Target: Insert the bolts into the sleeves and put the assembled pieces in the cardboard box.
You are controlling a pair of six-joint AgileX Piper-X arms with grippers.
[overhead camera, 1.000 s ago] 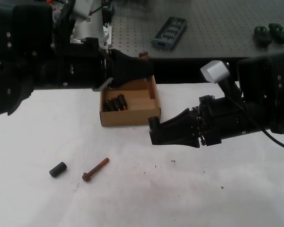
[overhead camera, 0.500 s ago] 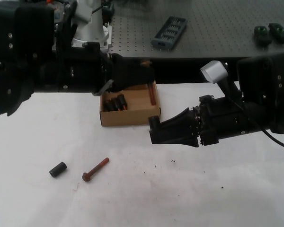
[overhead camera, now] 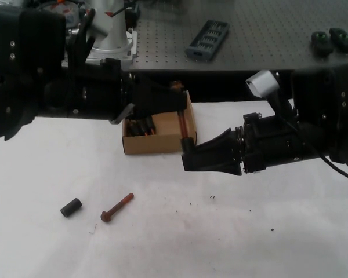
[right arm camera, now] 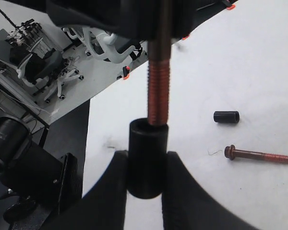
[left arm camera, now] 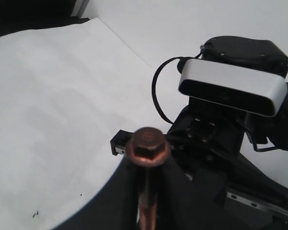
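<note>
notes bolt [left arm camera: 147,146] clenched in left gripper [left arm camera: 148,178], threaded tip at the mouth of sleeve [right arm camera: 147,143] clenched in right gripper [right arm camera: 146,167], long axes nearly in line, over cardboard box's [overhead camera: 153,145] right edge.

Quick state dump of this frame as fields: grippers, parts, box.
left gripper: shut on held bolt, bolt upright, head up
right gripper: shut on held sleeve, opening facing up
mating: bolt's threaded tip is at the sleeve's mouth; depth cannot be told
location: the pair is over the right edge of the cardboard box
in box: several dark assembled pieces; exact number cannot be told
loose bolt: lying on the white surface, in front of the box
loose sleeve: lying to the left of the loose bolt, apart from it
</note>
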